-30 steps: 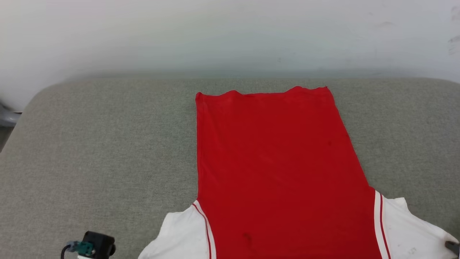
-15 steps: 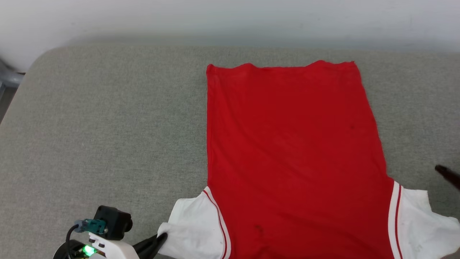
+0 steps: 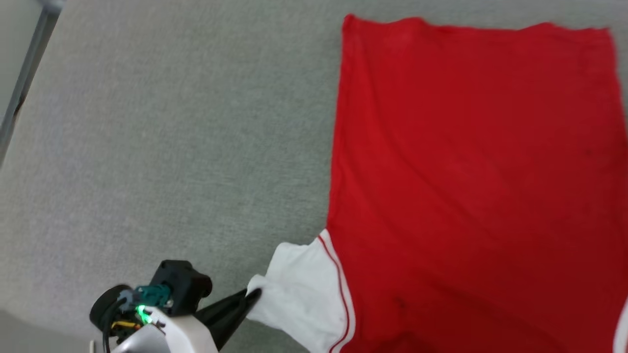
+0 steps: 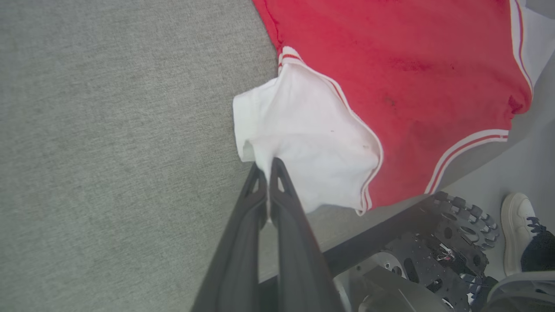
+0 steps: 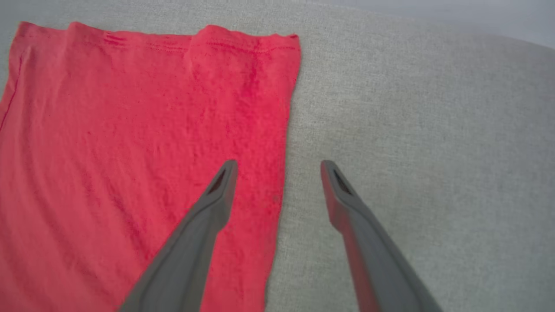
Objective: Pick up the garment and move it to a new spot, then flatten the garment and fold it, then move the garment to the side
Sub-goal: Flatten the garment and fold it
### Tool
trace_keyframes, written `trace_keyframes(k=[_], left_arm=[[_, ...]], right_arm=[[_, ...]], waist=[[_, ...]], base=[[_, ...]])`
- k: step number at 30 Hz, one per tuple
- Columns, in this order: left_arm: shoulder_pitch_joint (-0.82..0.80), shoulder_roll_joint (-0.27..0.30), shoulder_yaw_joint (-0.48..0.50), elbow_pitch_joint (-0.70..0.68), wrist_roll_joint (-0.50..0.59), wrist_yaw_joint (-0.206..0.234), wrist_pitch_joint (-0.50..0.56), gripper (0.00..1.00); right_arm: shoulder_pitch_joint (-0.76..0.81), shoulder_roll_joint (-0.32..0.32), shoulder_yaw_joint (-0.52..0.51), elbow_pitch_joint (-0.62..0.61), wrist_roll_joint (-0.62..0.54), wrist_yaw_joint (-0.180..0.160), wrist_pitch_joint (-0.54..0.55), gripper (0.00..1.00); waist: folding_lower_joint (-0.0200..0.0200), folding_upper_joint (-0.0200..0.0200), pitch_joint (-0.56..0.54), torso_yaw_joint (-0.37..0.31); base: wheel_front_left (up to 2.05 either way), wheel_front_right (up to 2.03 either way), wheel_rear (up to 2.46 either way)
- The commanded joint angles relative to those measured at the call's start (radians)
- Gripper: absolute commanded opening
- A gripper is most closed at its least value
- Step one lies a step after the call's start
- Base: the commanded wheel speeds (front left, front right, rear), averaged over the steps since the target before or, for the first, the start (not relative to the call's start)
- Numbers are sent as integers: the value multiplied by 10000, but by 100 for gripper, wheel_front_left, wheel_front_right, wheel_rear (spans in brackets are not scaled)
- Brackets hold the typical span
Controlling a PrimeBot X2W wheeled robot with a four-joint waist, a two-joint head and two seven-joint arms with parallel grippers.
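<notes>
The garment [image 3: 466, 171] is lying spread flat on the grey fabric surface [image 3: 171, 147]. It is taking up the right half of the head view, with a red side facing up and its straight hem running along the top of the frame. Its white sleeve [image 3: 299, 289] is sticking out toward the lower centre, bordered by a thin red-and-white stripe.

The left gripper [image 3: 249, 297] is reaching in from the lower left of that view. Its two dark fingers are pressed together and pinching the outer corner of this sleeve (in the left wrist view the cloth is puckering a little right at the tips). In that wrist view the red body is filling the upper right. Toward the lower right, part of the robot's dark base with a toothed wheel [image 4: 466, 216] is showing, and a person's white shoe [image 4: 516, 225] is standing at the right edge.

In the right wrist view the right gripper [image 5: 277, 167] is hanging with its fingers spread wide and nothing caught between them. One finger is lying over the red cloth, the other over the grey surface, and the garment's side edge is running up between them toward the hem at the upper left. The tips are not touching the cloth.
</notes>
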Motion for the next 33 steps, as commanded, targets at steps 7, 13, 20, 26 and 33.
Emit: trace_keyframes(k=[7,13,20,26,33], left_arm=[[-697,-523,-323,97,275,-496,-214,0],[-990,-863,-553,512,332,-837,-474,0],[-1221,-1089,-673,860,330,-1078,-647,0],[-1295,-1201,-716,1086,358,-1121,-756,0],[-1382,-1187,-686,1227,483,-1044,-847,0]], right_arm=[[-2138,-729,-76,1296,-1090,-7,499,100],[-2982,-766,-364,1928,-1871,-7,640,100],[-3205,-624,-635,2448,-2446,-7,864,100],[-2416,-302,-783,2745,-2536,-7,1337,0],[-2127,-437,-913,2781,-2554,-8,1229,0]], waist=[[-2,0,1617,1578],[-2,0,2025,2076],[-2,0,2293,2381],[-2,0,2378,2488],[-2,0,2268,2422]], base=[[0,0,0],[0,0,0],[0,0,0],[0,0,0],[0,0,0]])
